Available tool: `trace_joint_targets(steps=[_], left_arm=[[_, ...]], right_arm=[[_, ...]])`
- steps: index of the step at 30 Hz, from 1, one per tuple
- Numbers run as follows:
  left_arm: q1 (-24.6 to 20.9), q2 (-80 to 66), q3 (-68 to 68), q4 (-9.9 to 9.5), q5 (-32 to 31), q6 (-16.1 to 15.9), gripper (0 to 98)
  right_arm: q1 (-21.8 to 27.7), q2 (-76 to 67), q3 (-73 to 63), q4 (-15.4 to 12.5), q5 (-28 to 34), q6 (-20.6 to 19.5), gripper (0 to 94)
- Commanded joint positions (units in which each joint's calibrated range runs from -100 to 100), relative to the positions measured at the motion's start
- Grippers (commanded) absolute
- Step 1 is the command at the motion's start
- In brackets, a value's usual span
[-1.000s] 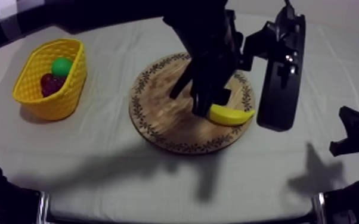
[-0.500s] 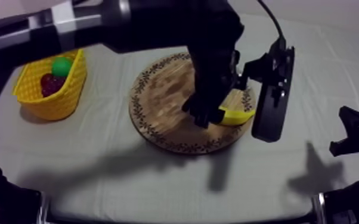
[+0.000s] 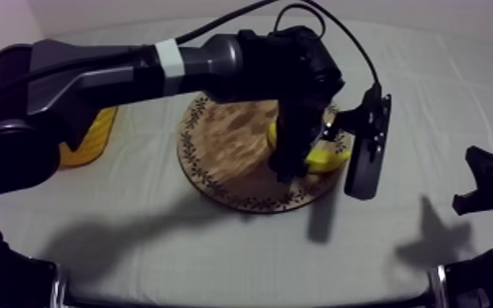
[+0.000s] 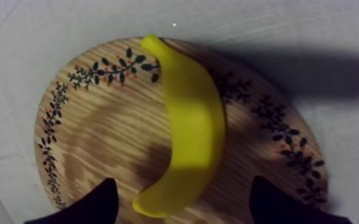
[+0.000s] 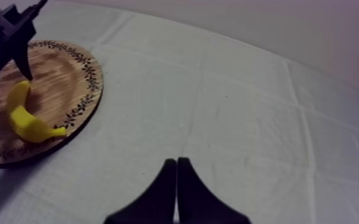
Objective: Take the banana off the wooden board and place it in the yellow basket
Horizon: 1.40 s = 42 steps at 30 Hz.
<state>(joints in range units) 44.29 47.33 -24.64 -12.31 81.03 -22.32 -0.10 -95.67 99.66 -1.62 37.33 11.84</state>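
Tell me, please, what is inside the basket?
Only part of the basket's yellow wall shows. The left arm reaches across it and covers its inside, so any contents cannot be seen.

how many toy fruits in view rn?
1: the yellow toy banana lies on the round wooden board, inside the open left gripper. The yellow basket is mostly hidden behind the left arm; more may sit inside.
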Motion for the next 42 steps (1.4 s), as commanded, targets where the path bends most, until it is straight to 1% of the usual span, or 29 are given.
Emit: trace_joint_targets(steps=[1, 9, 12, 14, 17, 20, 23, 26, 29, 33, 42], left_arm=[[-0.2, 1.4, -1.3, -0.11, 0.0, -0.1, 80.8], [-0.8, 5.6, -4.8, -0.58, -0.3, -0.8, 80.2], [-0.9, 6.4, -5.6, -0.57, -0.4, -1.1, 77.3], [-0.9, 6.7, -5.8, -0.42, -0.4, -1.4, 71.0], [-0.9, 6.9, -5.7, -0.02, -0.4, -2.0, 55.2], [-0.9, 7.0, -5.4, 0.30, -0.5, -2.5, 42.4], [-0.9, 7.2, -5.0, 0.51, -0.5, -2.8, 34.0], [-0.8, 7.3, -4.7, 0.61, -0.5, -2.9, 28.5], [-0.7, 7.1, -4.5, 0.71, -0.5, -2.9, 26.8], [-0.8, 5.6, -4.1, 0.94, -0.5, -2.7, 27.2], [-0.4, -2.5, -3.2, 0.81, 0.5, -1.5, 26.1]], right_arm=[[0.0, 0.0, 0.0, 0.0, 0.0, 0.0, 0.3], [0.0, 0.0, 0.0, 0.0, 0.0, 0.0, 0.3], [0.0, 0.0, 0.0, 0.0, 0.0, 0.0, 0.3], [0.0, 0.0, 0.0, 0.0, 0.0, 0.0, 0.3], [0.0, 0.0, 0.0, 0.0, 0.0, 0.0, 0.3], [0.0, 0.0, 0.0, 0.0, 0.0, 0.0, 0.3], [0.0, 0.0, 0.0, 0.0, 0.0, 0.0, 0.3], [0.0, 0.0, 0.0, 0.0, 0.0, 0.0, 0.3], [0.0, 0.0, 0.0, 0.0, 0.0, 0.0, 0.3], [0.0, 0.0, 0.0, 0.0, 0.0, 0.0, 0.3], [0.0, 0.0, 0.0, 0.0, 0.0, 0.0, 0.3]])
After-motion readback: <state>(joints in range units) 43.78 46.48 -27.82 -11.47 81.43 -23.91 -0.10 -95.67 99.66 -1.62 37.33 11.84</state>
